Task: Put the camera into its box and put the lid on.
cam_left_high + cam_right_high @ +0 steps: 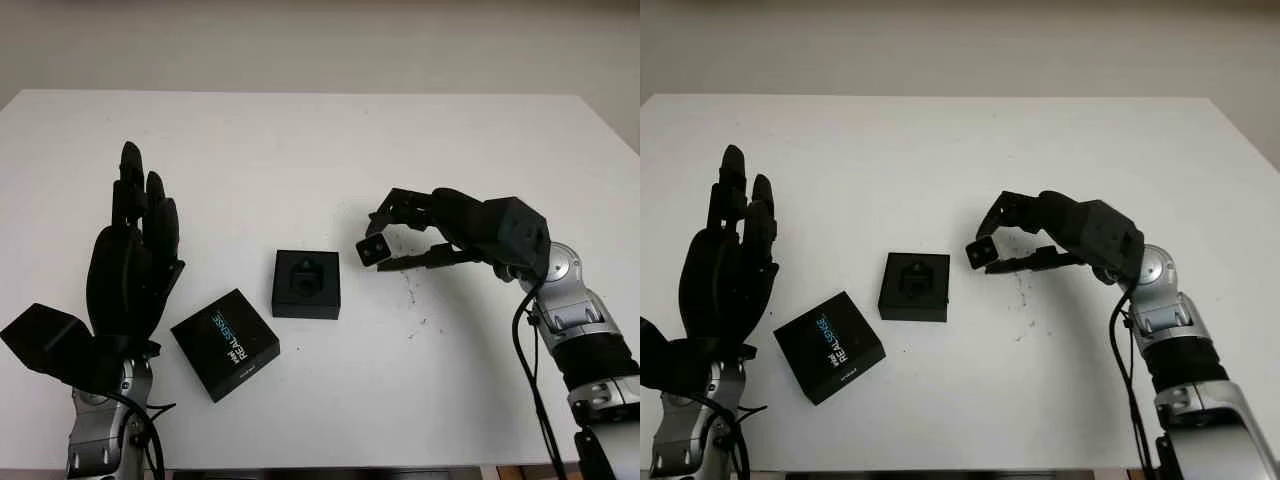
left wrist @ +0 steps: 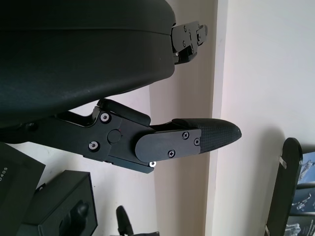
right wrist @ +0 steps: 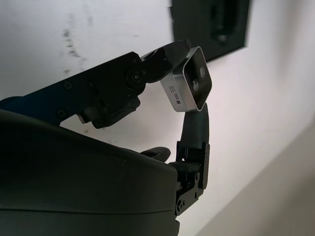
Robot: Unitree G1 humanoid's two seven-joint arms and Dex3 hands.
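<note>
My right hand (image 1: pixel 385 245) hangs above the table to the right of the open black box (image 1: pixel 306 284), shut on a small silver camera (image 1: pixel 373 249). The wrist view shows the camera (image 3: pixel 191 86) pinched between the fingertips, its lenses facing outward, with the box (image 3: pixel 211 27) beyond it. The box has a shaped black insert and stands in the middle of the table. Its black lid (image 1: pixel 225 343), printed REALSENSE, lies flat to the box's left front. My left hand (image 1: pixel 130 265) is raised at the left, open, beside the lid.
The white table (image 1: pixel 300 150) stretches wide behind the box. A few dark specks (image 1: pixel 412 300) mark the surface under the right hand. The front edge runs just below the lid.
</note>
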